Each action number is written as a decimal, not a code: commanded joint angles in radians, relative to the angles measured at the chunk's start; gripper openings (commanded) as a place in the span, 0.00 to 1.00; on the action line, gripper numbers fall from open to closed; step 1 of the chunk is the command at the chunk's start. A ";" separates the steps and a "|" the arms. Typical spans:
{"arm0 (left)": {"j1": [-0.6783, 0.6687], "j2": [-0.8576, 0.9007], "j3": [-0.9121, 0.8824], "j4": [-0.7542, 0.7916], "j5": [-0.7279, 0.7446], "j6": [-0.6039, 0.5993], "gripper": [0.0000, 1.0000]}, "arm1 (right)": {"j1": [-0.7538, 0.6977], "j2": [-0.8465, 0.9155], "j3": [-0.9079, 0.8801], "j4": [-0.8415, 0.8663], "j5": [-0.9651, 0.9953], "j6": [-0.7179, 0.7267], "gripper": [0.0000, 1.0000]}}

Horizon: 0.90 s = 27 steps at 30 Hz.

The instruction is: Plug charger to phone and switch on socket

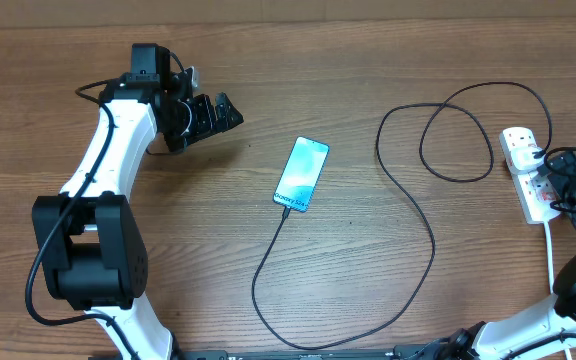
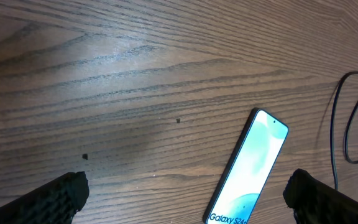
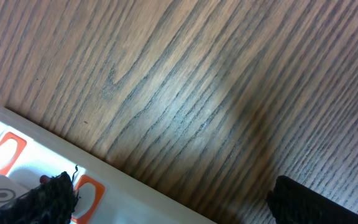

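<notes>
The slim smartphone with a light blue-teal screen and black edges (image 1: 302,174) lies face up near the middle of the brown wood-grain table (image 1: 168,260), tilted, with its "Galaxy" band at the near end. The thin black charger cable (image 1: 434,248) meets that near end. I cannot confirm from the overhead view that the connector is fully seated. From there the cable sweeps toward the front edge, curves right, loops once and runs to the white elongated power strip with red-marked switches (image 1: 521,160) at the far right. A white lead (image 1: 551,255) trails from the strip toward the front.

The right gripper (image 1: 565,187) hangs at the strip with its jaws spread wide, one fingertip over a switch, and grips nothing. The left gripper (image 1: 213,115) sits well left of the phone, jaws likewise wide and empty.
</notes>
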 commanded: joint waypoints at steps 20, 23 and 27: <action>-0.007 -0.017 -0.002 -0.003 -0.005 -0.006 1.00 | -0.001 0.068 -0.007 0.006 -0.018 -0.005 1.00; -0.007 -0.017 -0.002 -0.003 -0.005 -0.006 1.00 | -0.001 0.068 -0.007 -0.004 -0.018 -0.005 1.00; -0.007 -0.017 -0.002 -0.003 -0.005 -0.006 1.00 | -0.001 0.068 -0.007 -0.029 -0.018 -0.005 1.00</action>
